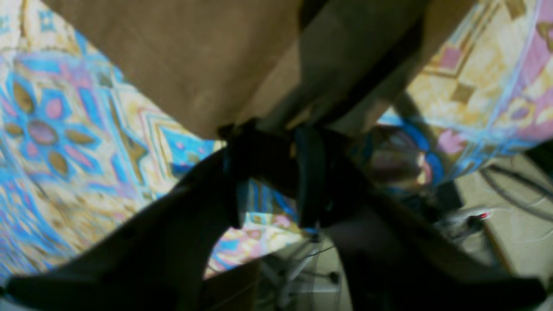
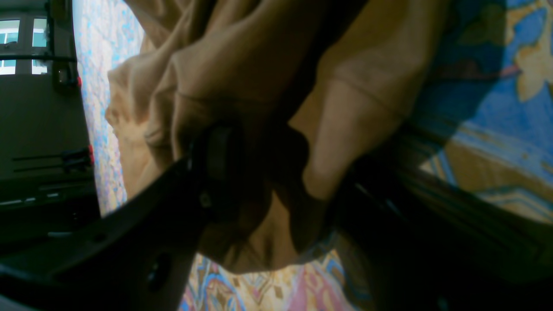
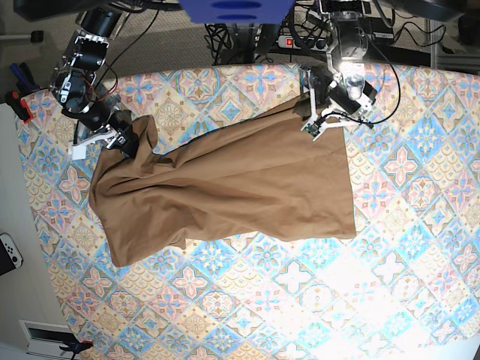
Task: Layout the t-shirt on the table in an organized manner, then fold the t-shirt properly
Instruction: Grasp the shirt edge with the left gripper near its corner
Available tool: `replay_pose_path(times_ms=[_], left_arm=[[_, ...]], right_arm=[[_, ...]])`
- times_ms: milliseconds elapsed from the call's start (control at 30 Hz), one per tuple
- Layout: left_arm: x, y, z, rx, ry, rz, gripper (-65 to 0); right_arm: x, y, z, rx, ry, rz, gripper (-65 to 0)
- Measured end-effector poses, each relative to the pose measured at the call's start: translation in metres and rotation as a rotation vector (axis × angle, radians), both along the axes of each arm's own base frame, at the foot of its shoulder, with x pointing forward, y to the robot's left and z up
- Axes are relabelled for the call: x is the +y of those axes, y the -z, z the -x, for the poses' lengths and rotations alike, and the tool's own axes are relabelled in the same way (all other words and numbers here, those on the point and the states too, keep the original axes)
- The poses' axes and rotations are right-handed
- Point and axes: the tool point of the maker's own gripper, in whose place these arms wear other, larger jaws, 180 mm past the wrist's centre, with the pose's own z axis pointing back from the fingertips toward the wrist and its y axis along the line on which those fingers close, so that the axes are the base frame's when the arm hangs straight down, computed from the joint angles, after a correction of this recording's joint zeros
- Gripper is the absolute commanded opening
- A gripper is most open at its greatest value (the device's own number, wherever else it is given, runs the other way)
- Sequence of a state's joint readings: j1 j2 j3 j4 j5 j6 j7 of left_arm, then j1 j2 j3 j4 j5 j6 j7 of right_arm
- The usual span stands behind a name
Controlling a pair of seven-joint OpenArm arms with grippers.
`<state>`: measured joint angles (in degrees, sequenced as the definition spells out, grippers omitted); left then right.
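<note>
Counter (image 3: 420, 300), the big surface w/ pastel blue, pink and cream diamond-tile floral pattern, fills nearly the whole base view. No containers on it, so nothing to report on contents.

Plain tan-brown soft fabric t-shirt (image 3: 240, 187) lies across the centre and left of the base view. Right half is fairly flat, w/ a straight edge down the right side. Left half is bunched, w/ long creases running toward the upper left, and a flap hangs lower at the bottom left.

Progress, as I judge it: layout only partly done (approx. half smoothed). Left side needs pulling out flat, then all folding is left; no fold made yet.

Left pincer (image 1: 272, 172), at the shirt's upper right corner in the base view: its fingers stand partly apart at the cloth's edge, patterned counter visible between them. It has hold of the fabric.

Right pincer (image 2: 276, 177), upper left of the base view: its jaws are well apart around a thick wad of gathered cloth, which sits between them and isn't gripped yet.
</note>
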<state>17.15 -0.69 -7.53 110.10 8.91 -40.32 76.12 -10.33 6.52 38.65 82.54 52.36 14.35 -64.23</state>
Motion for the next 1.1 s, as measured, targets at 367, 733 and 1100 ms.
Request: replay_pose_path(times_ms=[367, 733, 1100], left_arm=[[0.004, -0.029, -0.007, -0.098, -0.003, -0.027, -28.9], [0.014, -0.016, -0.002, -0.051, 0.005, -0.050, -28.2], [0.002, -0.004, -0.003, -0.054, 0.018, 0.011, -37.6]], right_arm=[[-0.001, 0.002, 0.007, 0.006, 0.005, -0.004, -37.5], [-0.001, 0.002, 0.007, 0.006, 0.006, -0.003, -37.5], [-0.001, 0.003, 0.007, 0.006, 0.006, -0.003, -37.5]])
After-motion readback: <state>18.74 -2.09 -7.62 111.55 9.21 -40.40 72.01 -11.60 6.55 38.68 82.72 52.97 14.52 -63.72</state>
